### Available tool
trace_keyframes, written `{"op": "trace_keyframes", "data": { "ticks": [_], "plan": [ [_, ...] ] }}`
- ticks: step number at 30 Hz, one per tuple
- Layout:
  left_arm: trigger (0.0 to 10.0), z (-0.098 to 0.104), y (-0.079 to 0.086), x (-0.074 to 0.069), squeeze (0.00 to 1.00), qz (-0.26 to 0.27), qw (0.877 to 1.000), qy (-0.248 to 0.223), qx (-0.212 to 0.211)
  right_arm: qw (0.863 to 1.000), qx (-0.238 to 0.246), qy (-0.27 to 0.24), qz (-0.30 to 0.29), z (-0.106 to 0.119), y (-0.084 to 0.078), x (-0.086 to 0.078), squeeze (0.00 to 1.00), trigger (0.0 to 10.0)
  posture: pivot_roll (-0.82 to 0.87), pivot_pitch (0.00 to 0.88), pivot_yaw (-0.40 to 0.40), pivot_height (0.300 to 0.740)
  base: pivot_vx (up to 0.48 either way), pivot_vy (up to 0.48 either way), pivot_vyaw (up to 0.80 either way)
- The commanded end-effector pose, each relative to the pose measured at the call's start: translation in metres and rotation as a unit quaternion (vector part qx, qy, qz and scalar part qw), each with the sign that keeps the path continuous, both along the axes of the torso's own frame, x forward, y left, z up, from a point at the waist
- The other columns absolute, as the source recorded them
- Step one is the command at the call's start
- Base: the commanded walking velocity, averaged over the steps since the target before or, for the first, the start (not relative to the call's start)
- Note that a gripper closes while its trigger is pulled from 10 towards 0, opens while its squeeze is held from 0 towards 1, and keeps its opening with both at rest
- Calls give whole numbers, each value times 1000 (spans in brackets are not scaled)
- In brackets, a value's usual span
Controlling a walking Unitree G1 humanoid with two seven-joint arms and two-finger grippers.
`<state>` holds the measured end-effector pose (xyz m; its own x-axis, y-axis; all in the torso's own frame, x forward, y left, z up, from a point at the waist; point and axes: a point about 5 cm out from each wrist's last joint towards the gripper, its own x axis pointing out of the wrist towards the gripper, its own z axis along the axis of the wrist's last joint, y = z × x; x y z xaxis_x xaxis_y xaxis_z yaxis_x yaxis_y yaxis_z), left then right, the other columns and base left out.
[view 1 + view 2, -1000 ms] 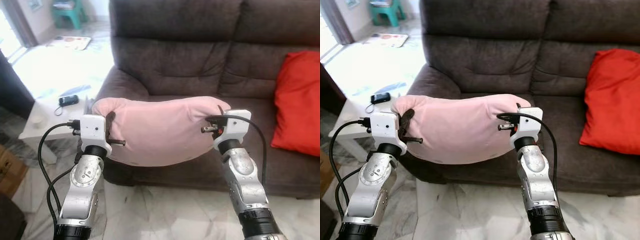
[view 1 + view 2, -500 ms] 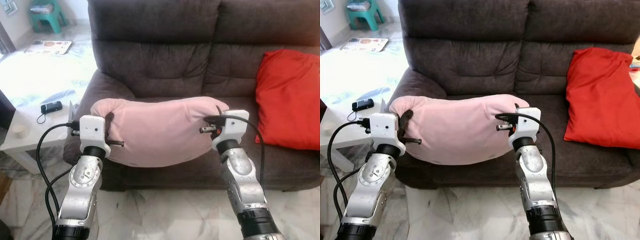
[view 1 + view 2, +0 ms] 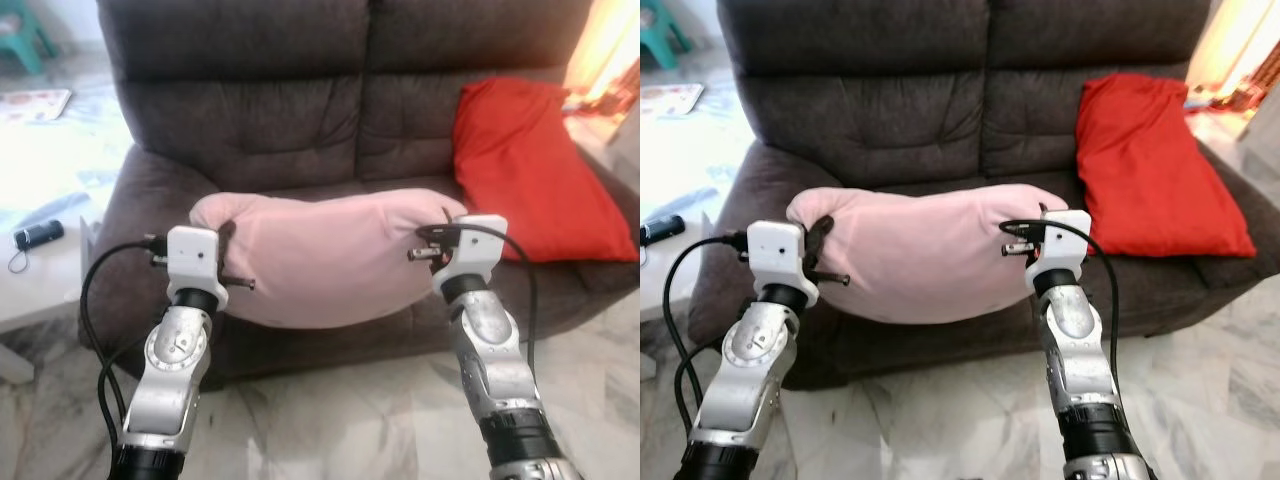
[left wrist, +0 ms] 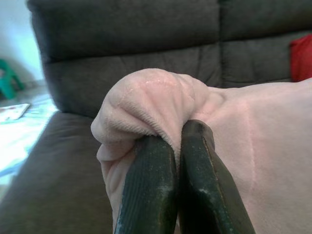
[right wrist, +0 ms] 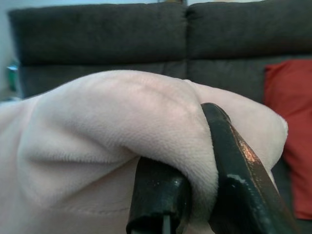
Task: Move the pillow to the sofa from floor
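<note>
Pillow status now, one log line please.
pillow: pink, lifted, in front of sofa seat | left gripper: shut on one end | right gripper: shut on other end | red cushion: on sofa

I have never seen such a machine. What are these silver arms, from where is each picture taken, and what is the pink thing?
The silver arms belong to a humanoid robot. Two pictures come from cameras on its head, looking down; the other two from a camera on each wrist, looking along the black fingers. The pink thing is a pillow, held in the air between both arms in front of a dark brown sofa. The left gripper is shut on one end of it, the right gripper on the other. A red cushion lies on the sofa's right seat. A small dark device rests on a white table at the left.
</note>
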<state>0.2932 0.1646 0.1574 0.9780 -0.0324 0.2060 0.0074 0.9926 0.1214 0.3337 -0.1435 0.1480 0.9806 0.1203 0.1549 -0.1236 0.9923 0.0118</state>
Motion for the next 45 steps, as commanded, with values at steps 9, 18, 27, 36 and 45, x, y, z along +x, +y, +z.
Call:
{"op": "trace_keyframes", "data": {
  "ticks": [9,18,27,36,45],
  "plan": [
    [10000,16,5,-3,0,10,999,-35,-22,999,-2,-44,0,19,-2,3,0,10000,46,49,5,740,0,0,0],
    [10000,15,6,-7,0,16,999,-33,-32,999,-1,-48,13,20,1,1,0,10000,44,56,7,740,0,0,0],
    [10000,18,9,-7,0,25,999,-41,-26,999,-4,-49,22,21,3,1,0,10000,52,45,1,740,140,0,0],
    [10000,19,10,-8,0,26,998,-42,-26,997,-23,-68,32,26,5,0,0,10000,55,43,2,740,380,0,267],
    [10000,20,9,-8,0,25,998,-44,-28,998,-4,-57,38,22,6,-1,0,10000,53,44,1,740,407,0,89]
  ]
}}
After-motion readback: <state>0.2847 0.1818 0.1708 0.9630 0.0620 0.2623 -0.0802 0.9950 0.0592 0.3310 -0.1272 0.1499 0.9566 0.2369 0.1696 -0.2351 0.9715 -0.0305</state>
